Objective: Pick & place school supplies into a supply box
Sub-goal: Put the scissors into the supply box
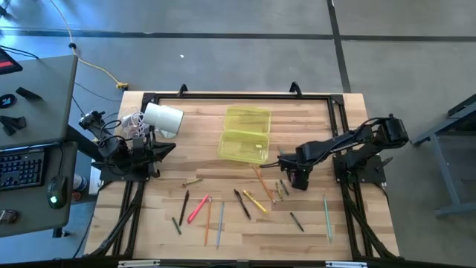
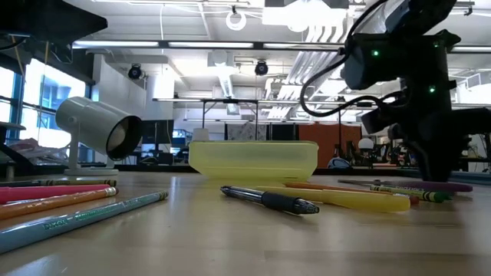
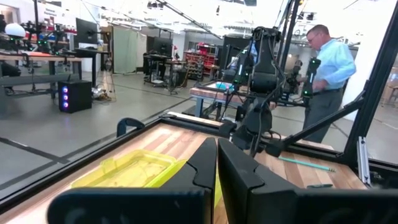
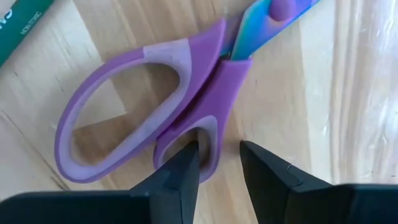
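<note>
Between right fingers [image 4: 217, 163]: purple scissors' [image 4: 161, 99] handle loop.

The supply box [image 1: 244, 135], translucent yellow-green, lies near the middle of the tabletop [image 1: 201, 167]. At its 9 o'clock a white cylinder [image 1: 162, 118] rests by the left arm [image 1: 130, 152]. At its 4 o'clock the right gripper [image 1: 297, 181] is lowered among scattered pens and pencils [image 1: 223, 208], which spread from 5 to 7 o'clock of the box.
</note>
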Robot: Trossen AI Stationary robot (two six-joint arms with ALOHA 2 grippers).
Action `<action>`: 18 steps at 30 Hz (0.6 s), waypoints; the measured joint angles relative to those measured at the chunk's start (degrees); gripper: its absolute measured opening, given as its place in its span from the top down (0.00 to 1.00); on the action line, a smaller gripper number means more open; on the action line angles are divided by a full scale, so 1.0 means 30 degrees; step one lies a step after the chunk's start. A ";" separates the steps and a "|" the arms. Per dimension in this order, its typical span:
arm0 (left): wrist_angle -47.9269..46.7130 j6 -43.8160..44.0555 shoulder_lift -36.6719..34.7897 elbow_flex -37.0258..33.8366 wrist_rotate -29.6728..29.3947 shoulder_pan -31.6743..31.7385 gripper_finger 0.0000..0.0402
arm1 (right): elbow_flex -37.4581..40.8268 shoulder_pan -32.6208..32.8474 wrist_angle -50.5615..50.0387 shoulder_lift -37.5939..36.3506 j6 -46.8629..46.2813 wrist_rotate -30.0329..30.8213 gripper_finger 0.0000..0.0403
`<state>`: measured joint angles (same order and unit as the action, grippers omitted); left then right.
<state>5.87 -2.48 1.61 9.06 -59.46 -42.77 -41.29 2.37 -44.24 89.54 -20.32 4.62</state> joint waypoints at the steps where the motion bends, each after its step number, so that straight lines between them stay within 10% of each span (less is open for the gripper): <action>1: 0.0000 0.0000 0.0000 0.0000 -0.0007 -0.0004 0.87 | 0.0021 -0.0001 0.0051 -0.0007 0.0001 0.0106 0.73; 18: 0.0000 0.0007 0.0000 0.0000 -0.0022 0.0000 0.87 | 0.0059 -0.0054 0.1500 0.0044 0.1987 0.1446 0.96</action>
<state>5.87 -2.46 1.61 9.06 -59.53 -42.77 -41.12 2.21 -39.74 89.67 -14.35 8.96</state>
